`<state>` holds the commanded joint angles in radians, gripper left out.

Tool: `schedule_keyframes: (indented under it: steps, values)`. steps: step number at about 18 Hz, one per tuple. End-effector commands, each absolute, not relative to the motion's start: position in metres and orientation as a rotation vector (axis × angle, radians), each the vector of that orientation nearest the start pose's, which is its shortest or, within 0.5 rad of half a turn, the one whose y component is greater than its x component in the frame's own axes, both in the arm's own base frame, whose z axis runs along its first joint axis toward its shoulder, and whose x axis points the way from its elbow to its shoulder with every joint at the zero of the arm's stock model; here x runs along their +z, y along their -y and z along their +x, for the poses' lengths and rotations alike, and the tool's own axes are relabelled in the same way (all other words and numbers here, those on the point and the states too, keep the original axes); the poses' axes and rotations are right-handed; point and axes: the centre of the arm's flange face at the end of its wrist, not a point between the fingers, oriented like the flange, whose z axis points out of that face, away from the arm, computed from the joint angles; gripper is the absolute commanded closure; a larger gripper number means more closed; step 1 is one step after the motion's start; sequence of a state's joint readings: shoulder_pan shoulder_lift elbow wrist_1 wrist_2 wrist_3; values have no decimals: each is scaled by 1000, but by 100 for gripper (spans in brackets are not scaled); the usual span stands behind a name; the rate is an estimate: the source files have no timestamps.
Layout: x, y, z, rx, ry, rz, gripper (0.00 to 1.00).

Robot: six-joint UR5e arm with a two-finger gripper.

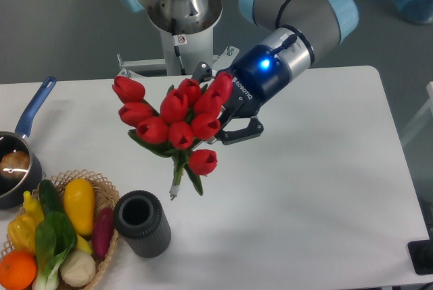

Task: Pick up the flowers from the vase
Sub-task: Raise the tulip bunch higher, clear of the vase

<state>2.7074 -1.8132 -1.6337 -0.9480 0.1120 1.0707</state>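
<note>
The flowers (172, 117), a bunch of red tulips with green stems and leaves, hang in the air above the table, stem ends pointing down toward the left. My gripper (218, 126) is behind the bunch and shut on it; the blooms hide most of the fingers. The vase (142, 223), a short dark grey ribbed cylinder, stands upright and empty on the white table, below and left of the stem tips, apart from them.
A woven basket (101, 185) with yellow, green, orange and purple vegetables sits at the front left, touching the vase's left side. A dark saucepan (13, 168) with a blue handle stands at the left edge. The robot base (179, 13) rises at the back.
</note>
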Motion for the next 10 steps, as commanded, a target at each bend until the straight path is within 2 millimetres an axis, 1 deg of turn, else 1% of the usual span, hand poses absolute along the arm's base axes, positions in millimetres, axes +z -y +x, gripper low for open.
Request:
schedule_keyframes:
  steps: [8,10]
  values:
    - [475,-434,-441,-407,-149,-1686,60]
    - [473,-433,-442,-407,-144,-1686,60]
